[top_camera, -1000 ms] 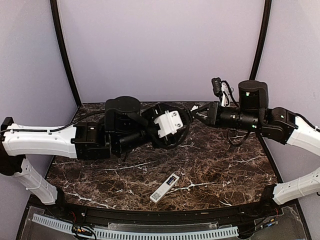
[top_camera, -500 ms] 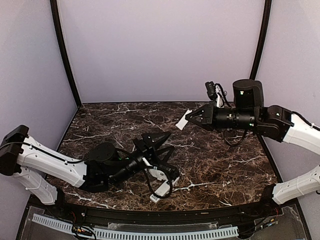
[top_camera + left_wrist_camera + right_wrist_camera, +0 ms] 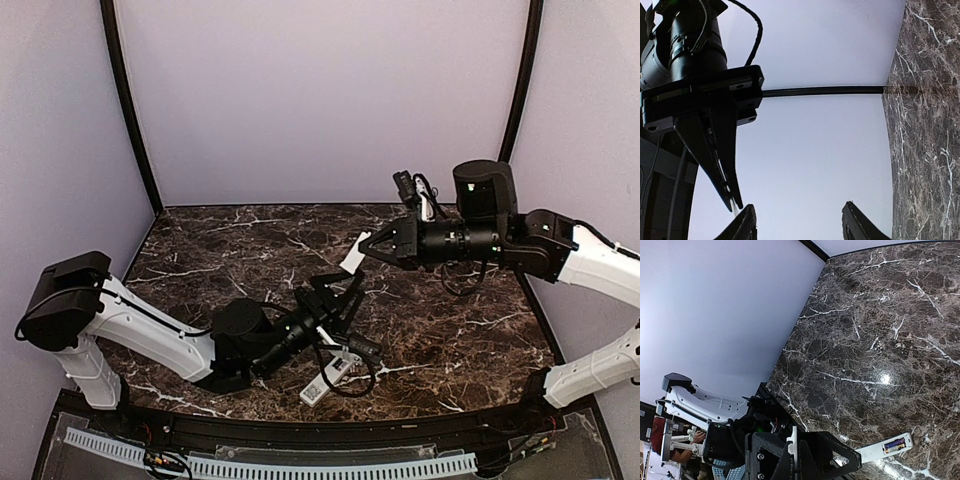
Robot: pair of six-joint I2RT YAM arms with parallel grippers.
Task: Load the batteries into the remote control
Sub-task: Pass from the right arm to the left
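The white remote control [image 3: 317, 389] lies flat near the table's front edge, label end toward me. In the right wrist view the remote control [image 3: 875, 451] has its compartment open, with a dark bluish battery [image 3: 895, 444] lying inside. My left gripper [image 3: 340, 285] hovers well above and behind the remote, fingers pointing up toward the back; in its own view the left gripper [image 3: 800, 225] is open with nothing between the fingertips. My right gripper [image 3: 367, 247] hangs in the air over the middle of the table, shut on a thin white cover plate [image 3: 351, 256], seen edge-on as the cover plate [image 3: 794, 435].
The dark marble table [image 3: 450, 330] is walled by lilac panels at the back and sides. The left arm's black cable [image 3: 345, 375] loops over the remote. The right gripper's fingers [image 3: 715, 150] sit close in front of the left wrist camera.
The left arm has come down a little but is still high over the table. The right gripper has moved left with the white cover plate.
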